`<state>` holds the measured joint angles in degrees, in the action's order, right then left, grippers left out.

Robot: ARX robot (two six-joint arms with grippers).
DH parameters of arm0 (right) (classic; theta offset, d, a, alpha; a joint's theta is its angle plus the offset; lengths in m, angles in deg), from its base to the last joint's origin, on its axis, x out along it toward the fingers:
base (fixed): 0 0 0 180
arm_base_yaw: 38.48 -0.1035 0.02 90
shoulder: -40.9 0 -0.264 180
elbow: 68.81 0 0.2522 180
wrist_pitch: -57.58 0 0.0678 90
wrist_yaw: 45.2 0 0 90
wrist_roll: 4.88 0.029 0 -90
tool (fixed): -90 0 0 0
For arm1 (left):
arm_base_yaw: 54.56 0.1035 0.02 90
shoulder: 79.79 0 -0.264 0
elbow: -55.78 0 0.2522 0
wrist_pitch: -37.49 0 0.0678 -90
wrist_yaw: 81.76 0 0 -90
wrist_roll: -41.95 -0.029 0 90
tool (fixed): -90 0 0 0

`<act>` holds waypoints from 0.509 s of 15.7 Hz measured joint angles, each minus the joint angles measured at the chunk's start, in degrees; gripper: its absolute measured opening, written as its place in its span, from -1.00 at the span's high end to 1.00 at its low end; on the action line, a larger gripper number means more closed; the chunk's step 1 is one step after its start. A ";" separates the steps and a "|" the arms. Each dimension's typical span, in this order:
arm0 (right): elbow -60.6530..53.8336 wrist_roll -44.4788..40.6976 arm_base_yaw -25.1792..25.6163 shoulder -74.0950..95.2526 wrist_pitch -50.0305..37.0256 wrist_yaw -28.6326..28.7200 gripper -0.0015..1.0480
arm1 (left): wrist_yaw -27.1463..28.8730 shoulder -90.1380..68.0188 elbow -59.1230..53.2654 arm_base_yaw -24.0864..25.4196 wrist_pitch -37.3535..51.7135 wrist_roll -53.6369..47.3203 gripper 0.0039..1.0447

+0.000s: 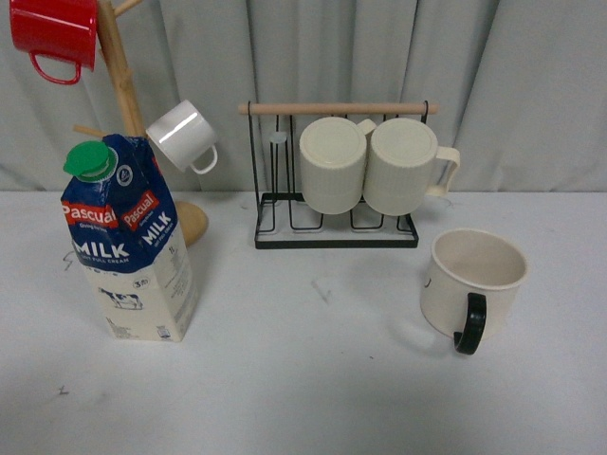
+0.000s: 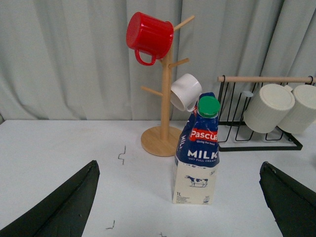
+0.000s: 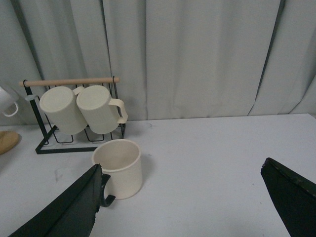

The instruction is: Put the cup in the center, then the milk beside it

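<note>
Cup [image 1: 472, 284] upright, table right, not yet in center [image 1: 303, 360]; milk [image 1: 128, 242] at left. My R gripper [image 3: 181, 165], L gripper [image 2: 178, 163] both spread wide, empty. Next: R gripper reaches, grips cup.

A wooden mug tree with a round base [image 1: 122, 85] is set at the back left of a white tabletop [image 1: 303, 398], with a glossy red metal mug [image 1: 54, 28] hung from an upper peg and a small white enamel mug [image 1: 180, 135] hung from a lower one. To its right, a black wire rack topped by a light wooden bar [image 1: 334, 232] is placed. On it a ribbed cream mug [image 1: 334, 163] and a second ribbed cream mug [image 1: 403, 167] are held side by side, touching, with bases turned to the front. The scene is backed by a pale grey pleated curtain [image 1: 379, 47].
</note>
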<state>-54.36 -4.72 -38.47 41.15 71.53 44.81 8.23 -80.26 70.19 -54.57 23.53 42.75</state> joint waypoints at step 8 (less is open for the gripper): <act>8.90 -13.81 14.49 34.73 -16.79 39.89 -0.87 | 0.09 0.00 0.00 0.00 0.00 0.00 -0.88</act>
<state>-45.46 -18.53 -23.98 75.88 54.74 84.70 8.32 -80.26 70.19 -54.57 23.53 42.75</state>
